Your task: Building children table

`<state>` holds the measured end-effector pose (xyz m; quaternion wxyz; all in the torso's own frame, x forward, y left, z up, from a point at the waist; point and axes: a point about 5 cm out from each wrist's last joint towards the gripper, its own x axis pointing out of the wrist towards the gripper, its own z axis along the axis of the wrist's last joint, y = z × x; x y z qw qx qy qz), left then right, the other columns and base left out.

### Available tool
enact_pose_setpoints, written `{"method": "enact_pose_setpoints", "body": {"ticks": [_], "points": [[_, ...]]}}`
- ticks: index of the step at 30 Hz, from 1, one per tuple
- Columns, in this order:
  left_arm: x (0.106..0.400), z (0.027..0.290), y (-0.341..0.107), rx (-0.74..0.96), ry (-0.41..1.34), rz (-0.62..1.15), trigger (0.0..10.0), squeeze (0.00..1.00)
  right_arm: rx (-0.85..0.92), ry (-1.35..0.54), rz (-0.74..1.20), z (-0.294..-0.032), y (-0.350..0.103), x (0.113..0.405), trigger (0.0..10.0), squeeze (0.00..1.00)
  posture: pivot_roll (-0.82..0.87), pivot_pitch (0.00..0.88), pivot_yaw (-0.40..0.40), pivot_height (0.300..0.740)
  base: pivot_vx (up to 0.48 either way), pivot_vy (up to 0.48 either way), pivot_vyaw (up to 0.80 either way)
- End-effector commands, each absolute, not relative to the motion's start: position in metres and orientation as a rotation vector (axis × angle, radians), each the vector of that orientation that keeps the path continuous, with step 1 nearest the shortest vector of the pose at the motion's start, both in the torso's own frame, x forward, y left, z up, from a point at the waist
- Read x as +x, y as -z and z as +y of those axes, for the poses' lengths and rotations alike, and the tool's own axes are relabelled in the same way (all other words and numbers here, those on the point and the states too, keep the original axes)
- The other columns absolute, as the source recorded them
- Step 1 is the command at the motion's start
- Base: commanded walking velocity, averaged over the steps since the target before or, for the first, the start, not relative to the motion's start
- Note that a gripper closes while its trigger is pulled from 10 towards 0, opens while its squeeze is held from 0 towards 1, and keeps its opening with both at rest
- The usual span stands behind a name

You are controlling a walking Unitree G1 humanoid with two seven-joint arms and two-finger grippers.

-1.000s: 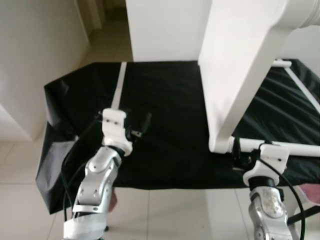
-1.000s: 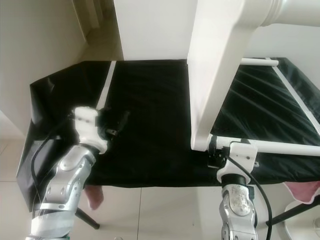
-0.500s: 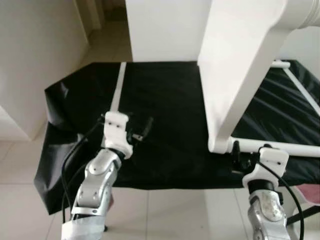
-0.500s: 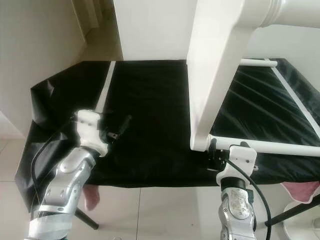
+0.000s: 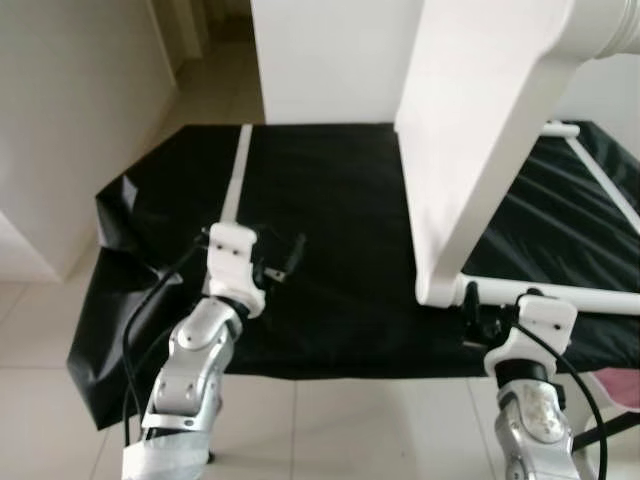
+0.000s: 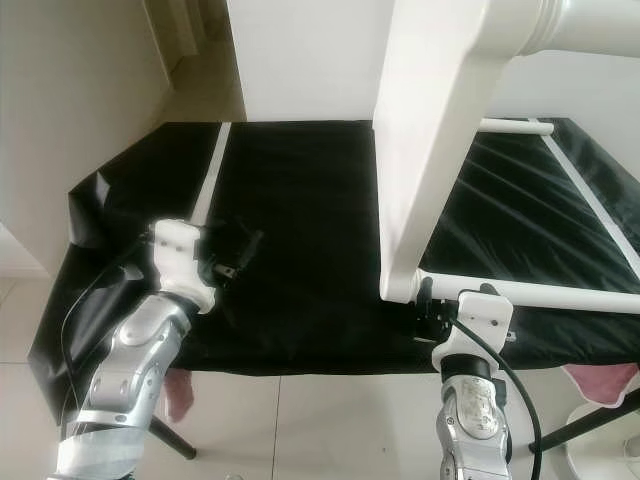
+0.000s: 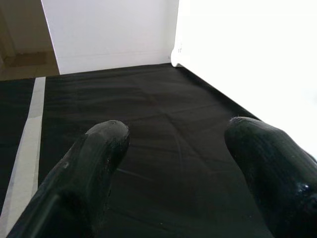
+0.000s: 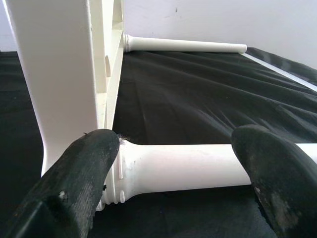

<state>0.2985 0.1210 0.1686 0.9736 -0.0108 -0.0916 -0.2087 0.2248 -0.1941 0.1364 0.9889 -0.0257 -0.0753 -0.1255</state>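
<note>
The white children's table stands tipped on its side on a black-covered work table [image 5: 340,310]. Its flat top [image 5: 470,150] rises upright and its round legs point right. The near leg [image 5: 575,297] lies along the front edge, and a far leg [image 5: 563,128] lies at the back. My right gripper [image 8: 177,140] is open at the joint between near leg [image 8: 188,166] and top, one finger [image 8: 79,183] by the leg's collar. My left gripper [image 5: 292,253] hovers open over bare black cloth, left of the top, with nothing between its fingers [image 7: 94,158].
A white strip [image 5: 237,175] runs front to back along the cloth's left side. A white wall block [image 5: 330,60] stands behind the work table and a beige wall [image 5: 70,110] to the left. Tiled floor [image 5: 330,430] lies in front, with something pink [image 5: 622,385] at the lower right.
The cloth's left corner has sagged and shifted a little. My left gripper has stayed still; the right gripper stays at the near leg's joint.
</note>
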Motion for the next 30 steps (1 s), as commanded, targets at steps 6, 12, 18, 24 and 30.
{"method": "enact_pose_setpoints", "body": {"ticks": [6,12,18,24,30], "points": [[0.298,0.122,-0.171,-0.022,0.412,-0.195,10.0,0.00,-0.050,0.254,-0.152,-0.194,-0.136,0.226,10.0,0.00,0.00,0.000,0.001,0.740,0.000,0.000,0.00],[0.298,0.122,-0.171,-0.022,0.412,-0.195,10.0,0.00,-0.050,0.254,-0.152,-0.194,-0.136,0.226,10.0,0.00,0.00,0.000,0.001,0.740,0.000,0.000,0.00],[0.298,0.122,-0.171,-0.022,0.412,-0.195,10.0,0.00,-0.050,0.254,-0.152,-0.194,-0.136,0.226,10.0,0.00,0.00,0.000,0.001,0.740,0.000,0.000,0.00],[0.298,0.122,-0.171,-0.022,0.412,-0.195,10.0,0.00,-0.050,0.254,-0.152,-0.194,-0.136,0.226,10.0,0.00,0.00,0.000,0.001,0.740,0.000,0.000,0.00],[0.293,0.118,-0.172,0.007,0.477,-0.206,10.0,0.00,-0.028,0.138,-0.126,-0.184,-0.130,0.229,10.0,0.00,0.02,0.000,0.000,0.740,0.000,0.000,0.00]]}}
